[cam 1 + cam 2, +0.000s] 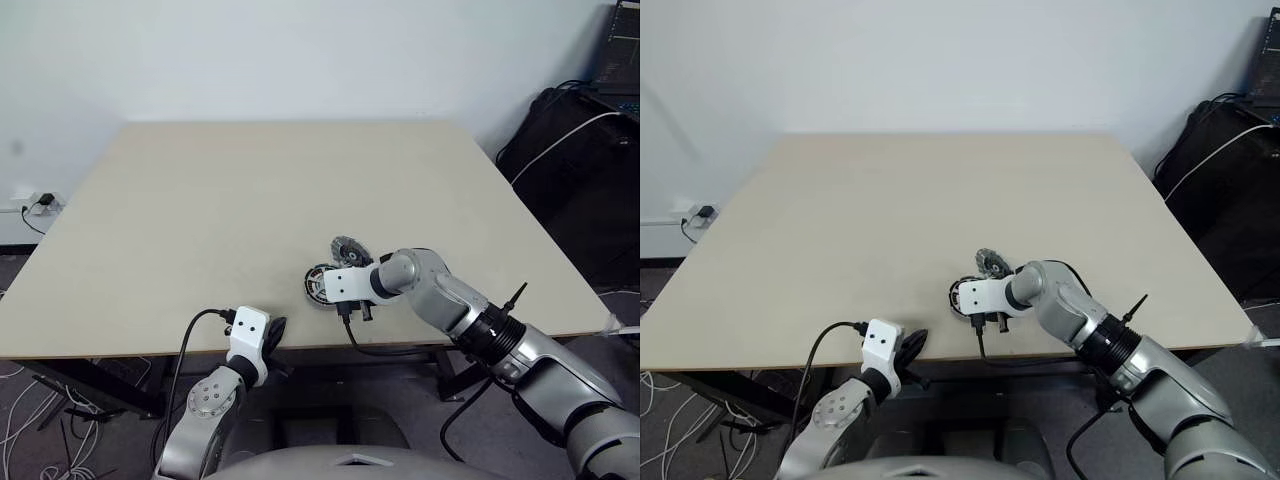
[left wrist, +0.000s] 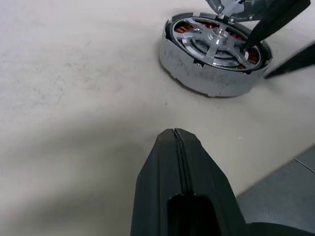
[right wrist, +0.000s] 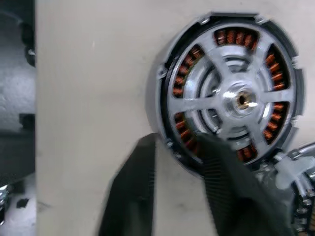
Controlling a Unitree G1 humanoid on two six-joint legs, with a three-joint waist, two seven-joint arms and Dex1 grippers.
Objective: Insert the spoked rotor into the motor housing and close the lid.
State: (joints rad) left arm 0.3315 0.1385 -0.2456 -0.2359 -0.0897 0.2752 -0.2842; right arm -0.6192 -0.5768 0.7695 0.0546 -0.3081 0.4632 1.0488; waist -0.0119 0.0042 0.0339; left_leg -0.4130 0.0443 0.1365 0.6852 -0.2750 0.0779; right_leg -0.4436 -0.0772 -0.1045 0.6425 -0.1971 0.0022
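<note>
From the left eye view, you had the motor housing [image 1: 321, 286] lying near the front edge of the table [image 1: 200, 200], with the right gripper [image 1: 354, 312] angled down over its near side and a second round part, probably the lid [image 1: 348, 248], just behind it toward the table's middle. The left gripper [image 1: 272, 338] rested at the table's front edge, well apart from the parts. In the left wrist view, the left gripper's fingers were pressed together on nothing, and the spoked rotor [image 2: 216, 43] sat down inside the housing [image 2: 209, 73], spokes level with the rim over the copper windings. In the right wrist view, the right gripper [image 3: 178, 196] stood part open with one finger [image 3: 132, 191] outside the housing wall and the other finger [image 3: 224, 182] over the rotor's edge; it straddled the rim, but you cannot tell whether it gripped it. Judged from this, the insertion was at its seating stage, and closing the lid remained. The next move called for freeing the rim, then reaching past the housing for the lid. Open tabletop lay ahead and to both sides; the front edge was close, so keep pushes away from it.
</note>
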